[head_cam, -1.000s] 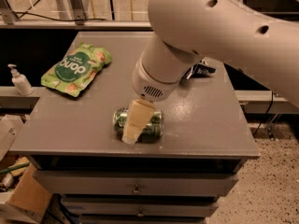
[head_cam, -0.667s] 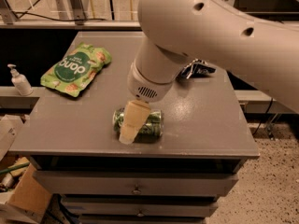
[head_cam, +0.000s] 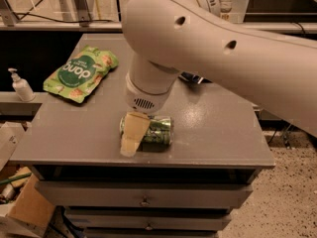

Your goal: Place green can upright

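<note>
The green can [head_cam: 157, 131] lies on its side near the front edge of the grey table [head_cam: 218, 133], its long axis running left to right. My gripper [head_cam: 132, 139] comes down at a slant from the big white arm [head_cam: 198, 38] onto the can's left end. A beige part of it covers that end and stops a little above the table surface. The rest of the gripper is hidden behind the can and under the wrist.
A flat green snack bag [head_cam: 79, 73] lies at the table's back left. A small dark object [head_cam: 194, 77] sits behind the arm. A pump bottle [head_cam: 21, 86] stands on a ledge to the left. Drawers [head_cam: 143, 201] are below and cardboard [head_cam: 25, 209] lies on the floor.
The arm has swung further left and over the table, filling more of the view. The can stays on its side in the same spot, with the gripper still at its left end.
</note>
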`<action>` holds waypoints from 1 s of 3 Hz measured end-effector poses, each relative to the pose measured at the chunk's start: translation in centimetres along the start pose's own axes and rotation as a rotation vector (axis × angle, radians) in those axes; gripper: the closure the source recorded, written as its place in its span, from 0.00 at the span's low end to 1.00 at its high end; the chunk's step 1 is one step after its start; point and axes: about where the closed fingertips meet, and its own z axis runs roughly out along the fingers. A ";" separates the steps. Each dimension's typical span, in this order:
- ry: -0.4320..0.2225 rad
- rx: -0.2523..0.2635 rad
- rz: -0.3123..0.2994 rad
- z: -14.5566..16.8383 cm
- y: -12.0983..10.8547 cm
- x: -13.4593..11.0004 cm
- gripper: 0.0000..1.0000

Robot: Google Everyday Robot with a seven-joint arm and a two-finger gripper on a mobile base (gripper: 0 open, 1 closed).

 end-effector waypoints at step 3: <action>0.100 -0.009 0.004 2.5 -1.1 1.3 0.00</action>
